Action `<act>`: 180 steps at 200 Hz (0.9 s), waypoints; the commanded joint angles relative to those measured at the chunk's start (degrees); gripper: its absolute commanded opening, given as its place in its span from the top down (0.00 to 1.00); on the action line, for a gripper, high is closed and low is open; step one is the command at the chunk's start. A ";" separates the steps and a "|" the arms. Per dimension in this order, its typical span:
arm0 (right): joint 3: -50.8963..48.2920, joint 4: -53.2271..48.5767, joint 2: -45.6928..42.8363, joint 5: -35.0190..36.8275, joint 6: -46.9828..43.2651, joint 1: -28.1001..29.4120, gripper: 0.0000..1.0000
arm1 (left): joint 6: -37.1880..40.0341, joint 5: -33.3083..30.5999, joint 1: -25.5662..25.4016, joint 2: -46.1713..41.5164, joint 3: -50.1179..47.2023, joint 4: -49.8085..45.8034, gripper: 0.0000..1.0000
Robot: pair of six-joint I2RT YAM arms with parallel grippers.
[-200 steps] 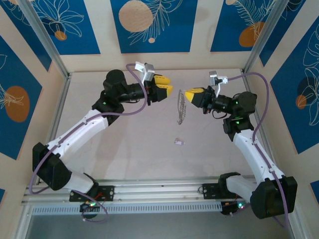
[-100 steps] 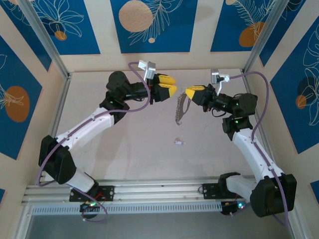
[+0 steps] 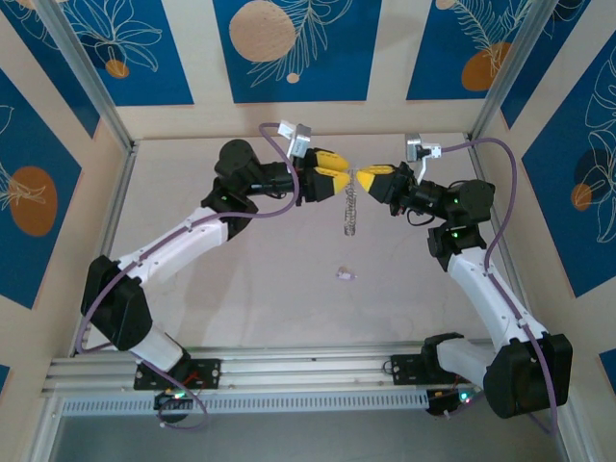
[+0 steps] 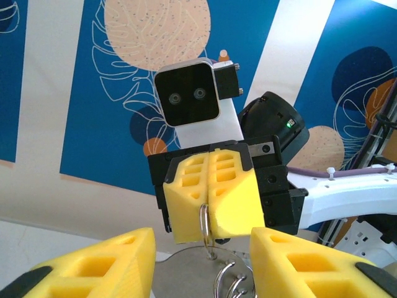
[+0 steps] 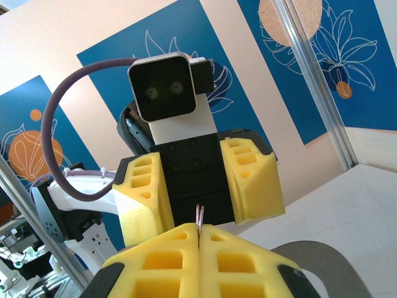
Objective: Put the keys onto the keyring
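Up above the back of the worktop (image 3: 260, 289), my two arms meet nose to nose. The right end effector (image 3: 365, 179) has its yellow fingers pressed tight together, and it pinches the top of the keyring (image 3: 351, 214). The keyring hangs down from it in the air, thin and dark, with tiny silvery bits along it.

The left end effector (image 3: 338, 183) is just beside the right one and faces it. Its fingers (image 4: 93, 264) are spread apart. From the left wrist camera I see one finger low on each side, with the shut right fingers further off between them. A thin bit of ring wire pokes out of the crack where the right fingers meet. I cannot tell if the left fingers touch the keyring.

From the right wrist camera I see that thin wire loop sticking up from my shut fingers, and the left end effector spread wide behind it.

One key (image 3: 345, 274) lies on the worktop, nearer to me than the hanging keyring. It is tiny and pale, with a bit of lilac.
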 commanded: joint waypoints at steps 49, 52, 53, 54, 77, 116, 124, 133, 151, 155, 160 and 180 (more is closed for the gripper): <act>-0.09 1.81 -0.64 0.91 0.06 0.40 1.00 | -0.62 1.97 -1.47 1.84 3.27 3.29 0.72; -0.08 1.71 -0.64 0.91 0.01 0.38 1.00 | -0.61 1.90 -1.55 1.85 3.31 3.36 0.74; -0.13 1.67 -0.64 0.91 -0.01 0.40 1.00 | -0.58 1.89 -1.55 1.80 3.34 3.37 0.75; -0.15 1.69 -0.69 0.91 0.03 0.41 1.00 | -0.56 1.89 -1.60 1.82 3.32 3.42 0.76; -0.10 1.36 -0.73 0.95 -0.25 0.42 1.00 | -0.58 1.62 -1.80 1.92 3.27 3.99 0.95; 0.31 -3.12 -1.53 0.72 -2.76 -0.55 0.95 | 1.68 1.53 -1.86 1.20 3.26 1.87 1.00; 0.30 -5.21 -2.30 0.89 -3.54 -1.75 0.80 | 3.92 1.68 -1.75 0.75 3.74 -1.29 1.00; 0.26 -7.25 -3.41 1.00 -4.44 -3.19 0.68 | 7.60 2.16 -1.77 0.17 4.68 -6.26 1.00; 0.30 -10.96 -5.32 0.63 -6.01 -5.43 0.53 | 17.49 2.76 -1.76 -0.94 8.03 -20.09 1.00; 0.50 -11.88 -5.60 0.36 -6.53 -5.75 0.52 | 19.89 2.84 -1.74 -1.11 9.03 -23.42 1.00; 0.61 -13.02 -6.09 0.11 -7.10 -6.21 0.51 | 23.03 2.89 -1.71 -1.22 10.33 -27.85 1.00; 1.07 -17.32 -7.65 -0.53 -9.78 -7.04 0.50 | 35.01 2.77 -1.58 -0.60 16.94 -45.84 1.00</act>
